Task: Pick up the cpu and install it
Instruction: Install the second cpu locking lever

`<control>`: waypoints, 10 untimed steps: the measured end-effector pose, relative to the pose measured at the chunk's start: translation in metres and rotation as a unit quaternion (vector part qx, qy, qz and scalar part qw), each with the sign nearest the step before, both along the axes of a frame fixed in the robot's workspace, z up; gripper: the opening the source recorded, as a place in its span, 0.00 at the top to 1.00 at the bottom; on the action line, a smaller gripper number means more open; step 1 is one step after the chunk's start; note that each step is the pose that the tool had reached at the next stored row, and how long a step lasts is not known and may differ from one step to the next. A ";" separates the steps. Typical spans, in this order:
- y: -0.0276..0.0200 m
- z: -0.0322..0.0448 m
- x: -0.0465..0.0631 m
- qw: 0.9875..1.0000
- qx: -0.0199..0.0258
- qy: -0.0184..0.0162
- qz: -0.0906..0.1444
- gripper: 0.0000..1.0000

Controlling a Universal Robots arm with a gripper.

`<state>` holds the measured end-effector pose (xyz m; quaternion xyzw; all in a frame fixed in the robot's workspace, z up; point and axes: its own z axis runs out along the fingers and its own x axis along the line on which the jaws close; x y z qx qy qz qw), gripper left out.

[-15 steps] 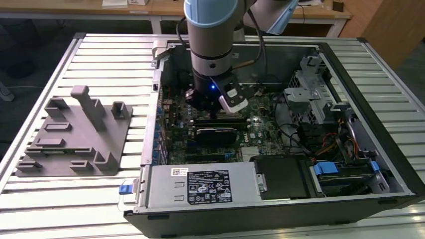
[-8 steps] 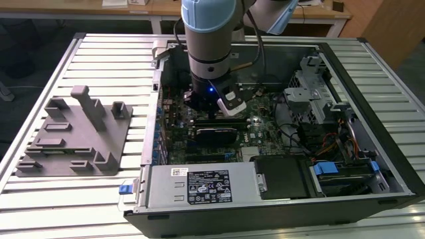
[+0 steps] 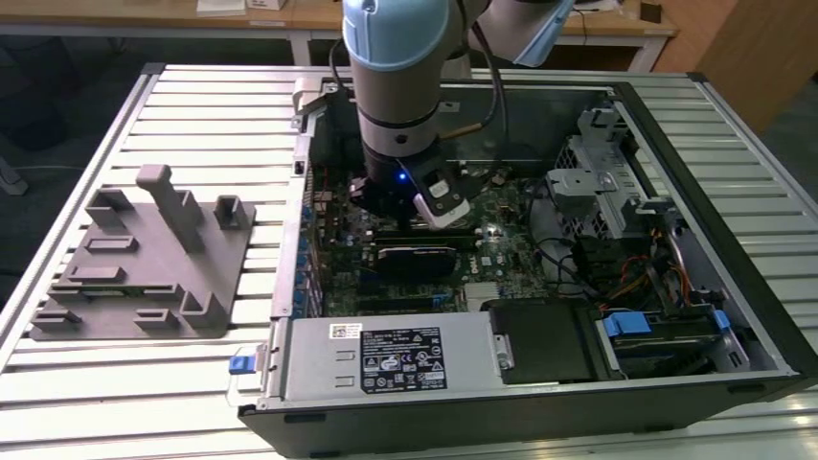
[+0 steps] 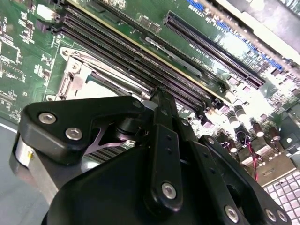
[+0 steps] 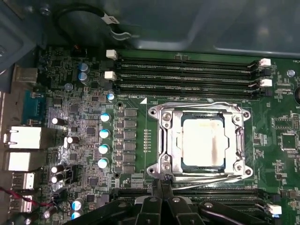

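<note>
- Black gripper point(image 5: 161, 199) linkage sits nearest the lens in both wrist views; its fingers point(image 4: 161, 105) meet in a thin closed blade with nothing between them.
- Seated flat in the metal socket frame point(image 5: 202, 140) on the green motherboard point(image 5: 84, 117) lies the cpu point(image 5: 203, 142), pale lid facing up; the fingertips stand just off the frame's 6 o'clock edge in the first wrist view.
- Being near-square, the chip has no marked long axis; its edges run parallel to the memory slots point(image 5: 187, 70).
- Judged handling: keep the chip level and its edges square to the frame, pressing nowhere.
- Inside the open computer case point(image 3: 715, 192) the arm point(image 3: 397, 96) reaches down over the board; a grey fixture point(image 3: 141, 259) rests at 9 o'clock.
</note>
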<state>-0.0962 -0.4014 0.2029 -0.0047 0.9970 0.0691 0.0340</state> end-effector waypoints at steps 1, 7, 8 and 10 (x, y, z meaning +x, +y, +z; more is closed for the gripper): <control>0.0001 -0.0006 0.000 1.000 0.001 0.000 0.000 0.89; 0.0012 -0.0023 -0.001 1.000 0.006 0.000 0.000 0.89; 0.0013 -0.0023 -0.001 1.000 0.007 0.000 0.000 0.89; 0.0012 -0.0018 -0.001 1.000 0.007 0.000 0.000 0.89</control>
